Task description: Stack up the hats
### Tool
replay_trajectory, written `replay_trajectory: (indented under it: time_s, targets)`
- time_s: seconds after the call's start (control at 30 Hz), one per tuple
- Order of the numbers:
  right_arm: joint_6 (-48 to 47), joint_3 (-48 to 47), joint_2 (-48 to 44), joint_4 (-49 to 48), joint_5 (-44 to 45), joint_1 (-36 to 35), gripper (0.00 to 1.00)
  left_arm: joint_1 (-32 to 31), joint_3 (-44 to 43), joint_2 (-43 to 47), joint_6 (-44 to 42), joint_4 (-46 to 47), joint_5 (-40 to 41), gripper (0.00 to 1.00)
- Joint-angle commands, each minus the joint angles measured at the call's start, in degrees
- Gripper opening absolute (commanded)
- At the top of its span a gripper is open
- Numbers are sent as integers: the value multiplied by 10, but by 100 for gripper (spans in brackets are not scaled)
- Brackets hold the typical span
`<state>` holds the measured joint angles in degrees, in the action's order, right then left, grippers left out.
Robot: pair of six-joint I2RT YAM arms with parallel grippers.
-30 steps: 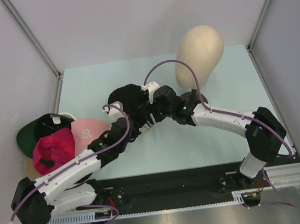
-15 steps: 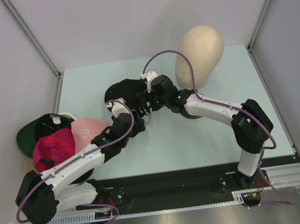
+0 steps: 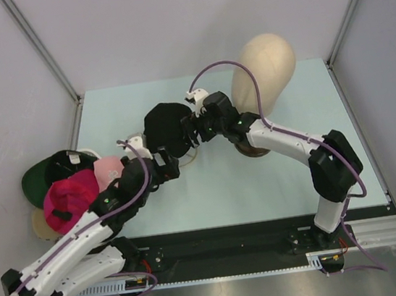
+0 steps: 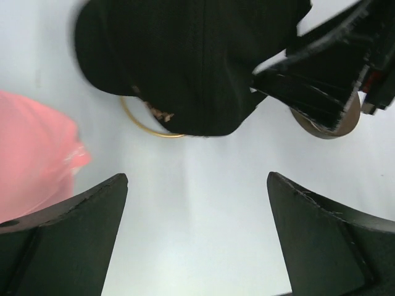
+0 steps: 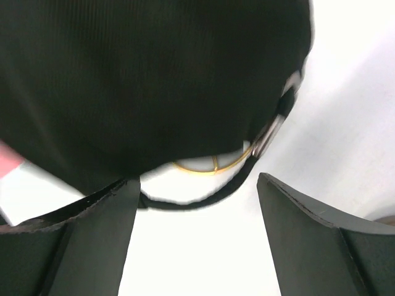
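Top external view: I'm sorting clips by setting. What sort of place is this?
Most likely a robotics lab test cell: plain grey panel walls on metal framing box in a pale table, two robot arms are bolted along its near edge, and a mannequin head and baseball caps sit on it.

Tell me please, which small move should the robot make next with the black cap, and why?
Probably the right gripper should close on the black cap at its back edge. It stands open right at that edge, while the left gripper is open and apart from the cap, so nothing seems to grip it.
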<state>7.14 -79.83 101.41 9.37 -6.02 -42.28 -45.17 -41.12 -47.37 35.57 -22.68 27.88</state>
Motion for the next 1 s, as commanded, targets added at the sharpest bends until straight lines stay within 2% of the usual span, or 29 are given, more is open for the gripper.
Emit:
replay_trajectory:
  time_s: [0.0, 0.2, 0.23, 0.27, 0.33, 0.37, 0.4, 0.5, 0.53, 0.67, 0.7, 0.97]
  targets:
    - [-32, 24, -73, 1, -29, -16, 82, 3, -48, 66, -13, -140, 66, 100]
    - [-29, 54, -132, 16, -21, -25, 83, 3, -94, 99, 105, -309, 108, 100]
    - [-29, 55, -138, 21, -22, -27, 83, 3, -106, 96, 165, -343, 122, 100]
    - [-29, 54, -146, 24, -24, -27, 83, 3, -138, 90, 199, -421, 128, 100]
    - [-27, 53, -154, 27, -24, -31, 83, 3, -170, 58, 281, -501, 146, 100]
    - [-24, 53, -163, 25, -25, -31, 83, 3, -198, 43, 306, -572, 148, 100]
    - [-17, 53, -167, 22, -25, -32, 84, 3, -212, 32, 327, -603, 148, 100]
    - [-11, 50, -176, 14, -31, -32, 84, 3, -228, 20, 352, -614, 108, 100]
    - [-10, 49, -178, 11, -33, -33, 84, 3, -223, 26, 394, -614, 94, 100]
    - [-12, 41, -191, 14, -34, -32, 84, 5, -144, 89, 493, -613, 63, 100]
    - [-13, 42, -200, 13, -32, -32, 84, 6, -129, 97, 537, -613, 63, 100]
    - [-1, 57, -226, 11, -38, -29, 84, 17, -63, 91, 638, -613, 100, 100]
